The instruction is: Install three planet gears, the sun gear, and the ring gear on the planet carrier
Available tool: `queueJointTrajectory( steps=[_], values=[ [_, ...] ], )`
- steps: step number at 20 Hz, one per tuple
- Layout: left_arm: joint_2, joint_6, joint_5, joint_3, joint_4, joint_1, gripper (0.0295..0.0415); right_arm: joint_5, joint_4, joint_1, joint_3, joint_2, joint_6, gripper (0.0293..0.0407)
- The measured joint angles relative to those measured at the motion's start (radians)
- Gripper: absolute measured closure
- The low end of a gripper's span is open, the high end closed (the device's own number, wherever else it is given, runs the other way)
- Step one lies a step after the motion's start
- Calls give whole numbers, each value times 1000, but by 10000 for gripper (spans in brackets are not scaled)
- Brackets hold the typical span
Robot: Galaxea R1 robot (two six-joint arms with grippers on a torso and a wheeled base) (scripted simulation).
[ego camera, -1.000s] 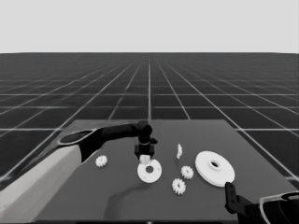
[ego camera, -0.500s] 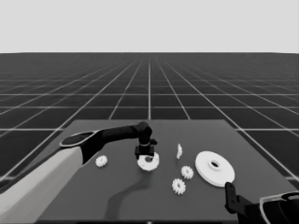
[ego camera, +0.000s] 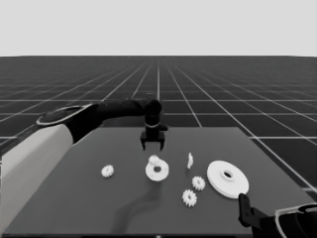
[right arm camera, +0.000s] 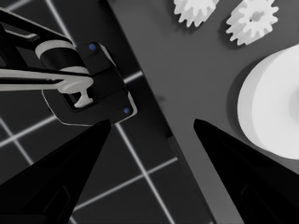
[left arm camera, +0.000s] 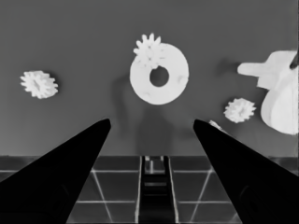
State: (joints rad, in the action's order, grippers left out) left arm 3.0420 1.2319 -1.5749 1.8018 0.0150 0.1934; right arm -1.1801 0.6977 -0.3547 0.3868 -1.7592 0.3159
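At the near right corner of the dark flat surface the right tool sits parked; its wrist view shows the two black wedges set apart with nothing between them.

Just beyond it lies the larger round part, a thick white disc with a raised rim and small centre hole, set aside, I judge, because it goes on last and would cover the gears. Beside it lie two small white toothed gears, loose on the surface within reach, and a third lies well apart to the left.

At mid-table is the smaller round part, a flat white disc with a wide hole; a fourth gear sits on its far rim, apparently installed. A thin white piece stands upright just to its right.

Farthest, the left tool hovers above and just behind that disc, pointed fingers spread and empty, likely clear of the seated gear.
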Motion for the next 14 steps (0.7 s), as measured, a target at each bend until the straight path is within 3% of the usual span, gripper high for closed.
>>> queueJointTrajectory(
  steps=[5, 6, 8, 14],
  values=[
    [6, -10, -6, 16, 23, 22, 326, 0, 0, 0, 0, 0, 0, 315],
    [-210, -29, -5, -273, 24, 23, 325, 0, 0, 0, 0, 0, 0, 315],
    [-525, -203, -13, -338, 22, 24, 326, 0, 0, 0, 0, 0, 0, 315],
    [-612, -364, -17, -245, 19, 25, 326, 0, 0, 0, 0, 0, 0, 315]
  ],
)
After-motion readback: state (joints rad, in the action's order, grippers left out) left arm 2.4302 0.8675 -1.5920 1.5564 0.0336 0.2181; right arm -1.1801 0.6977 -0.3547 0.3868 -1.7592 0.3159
